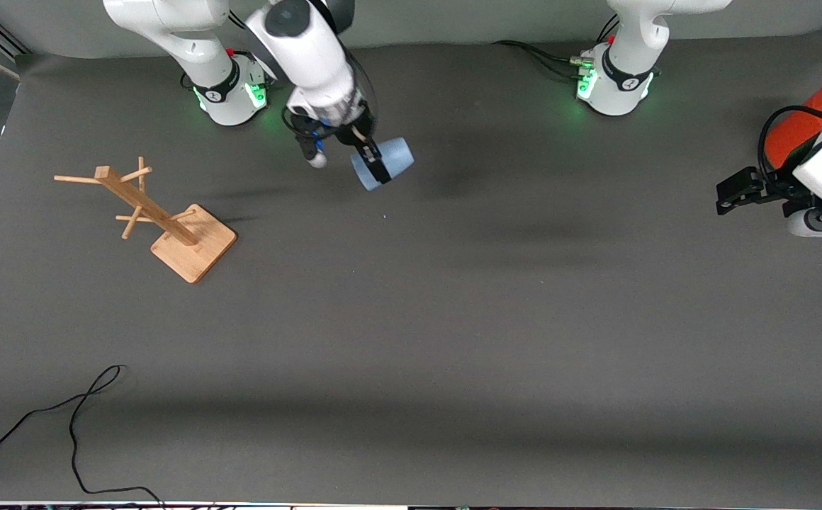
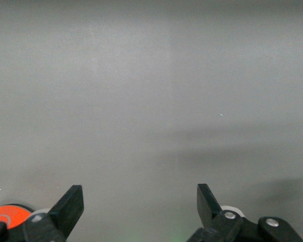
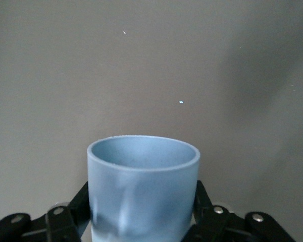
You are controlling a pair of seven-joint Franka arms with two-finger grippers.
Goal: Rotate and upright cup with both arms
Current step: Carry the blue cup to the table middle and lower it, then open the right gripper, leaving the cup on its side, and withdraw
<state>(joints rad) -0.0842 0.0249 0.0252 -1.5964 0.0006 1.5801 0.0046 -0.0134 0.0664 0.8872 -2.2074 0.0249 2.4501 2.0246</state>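
The right gripper (image 1: 374, 160) clamps the cup (image 1: 385, 162) tilted in the air near the table's (image 1: 411, 319) base-side edge. The left gripper (image 1: 737, 190) waits, fingers apart, near its end edge. Carry the cup on toward the table's middle and let go of it there.

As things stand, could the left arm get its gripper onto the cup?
Probably yes: the cup hangs in the right gripper over bare table, and the left gripper waits open at its own end with nothing between them.
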